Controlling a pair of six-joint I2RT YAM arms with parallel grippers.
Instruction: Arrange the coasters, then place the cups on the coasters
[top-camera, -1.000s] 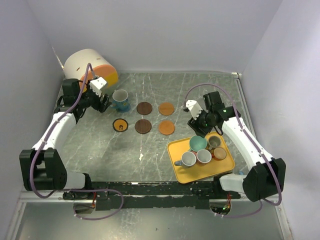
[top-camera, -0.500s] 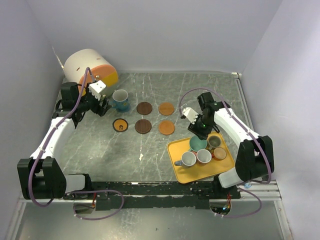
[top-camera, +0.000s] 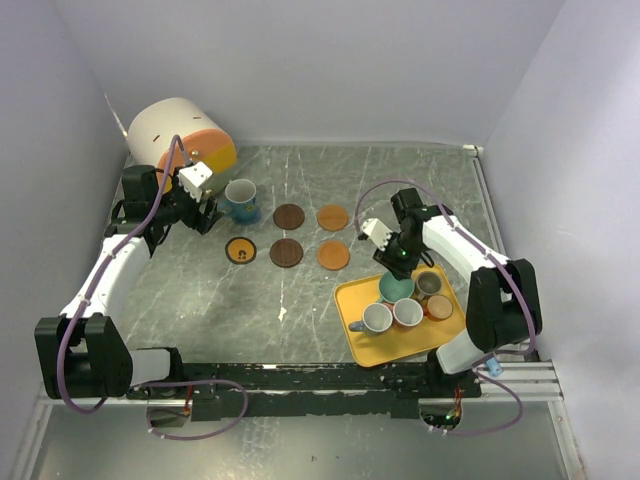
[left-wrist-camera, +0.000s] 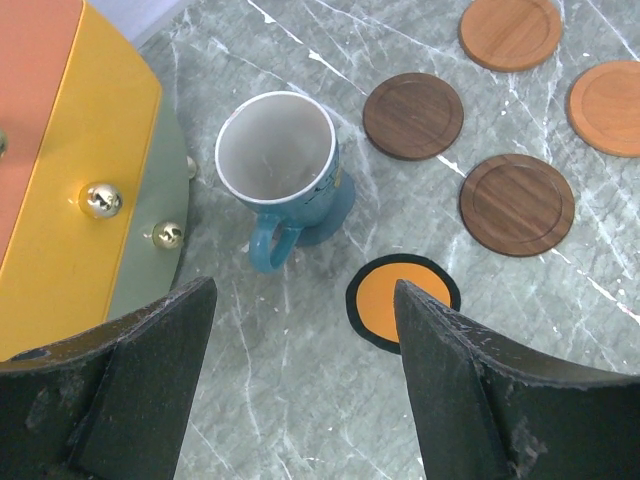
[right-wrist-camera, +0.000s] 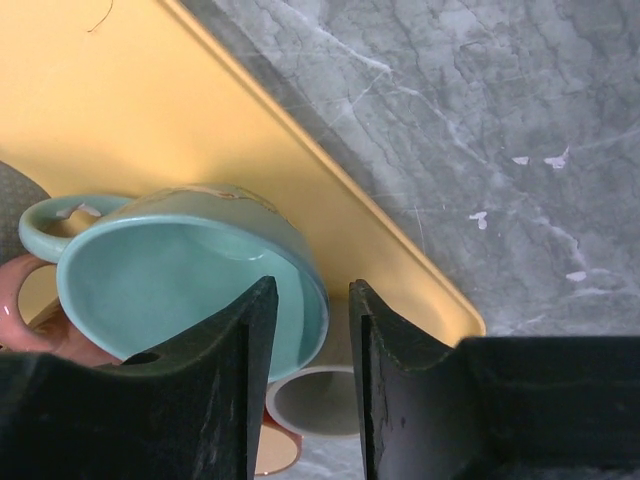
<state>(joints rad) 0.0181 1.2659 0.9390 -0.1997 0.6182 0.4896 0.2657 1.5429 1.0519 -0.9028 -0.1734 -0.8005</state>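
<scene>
Five cups crowd the yellow tray (top-camera: 400, 346) at the near right of the grey marbled worktop (top-camera: 200, 290). A grey cup (top-camera: 377, 318), a reddish cup (top-camera: 407, 313) and an orange cup (top-camera: 438, 306) make the near row. An olive-brown cup (top-camera: 429, 284) and the teal cup (top-camera: 396, 288) stand behind them.

From overhead the right gripper (top-camera: 396, 266) is low over the teal cup's far side, its own body hiding the contact. The right wrist camera fills that in. One finger is inside the cup and the other outside, with the cup's wall in the narrow gap between them. I cannot tell whether they pinch it yet.

Past the tray, five bare coasters lie in two rows mid-worktop. The near row has a yellow-orange coaster with a dark rim (top-camera: 240, 251), a dark brown coaster (top-camera: 286, 252) and an orange coaster (top-camera: 333, 256). Behind those lie a second dark brown coaster (top-camera: 289, 216) and a second orange coaster (top-camera: 332, 217).

Left of that far row the blue cup (top-camera: 240, 200) stands upright on a slate blue coaster (left-wrist-camera: 338, 203), whose edge the left wrist camera shows best. The left gripper (top-camera: 207, 214) hangs just beside the cup, spread wide and empty.

At the far left corner a big white-and-orange cylinder (top-camera: 175, 128) lies on its side. Close up, two brass knobs (left-wrist-camera: 100, 200) show on it. Pale lilac-grey walls (top-camera: 330, 70) close in three sides.
</scene>
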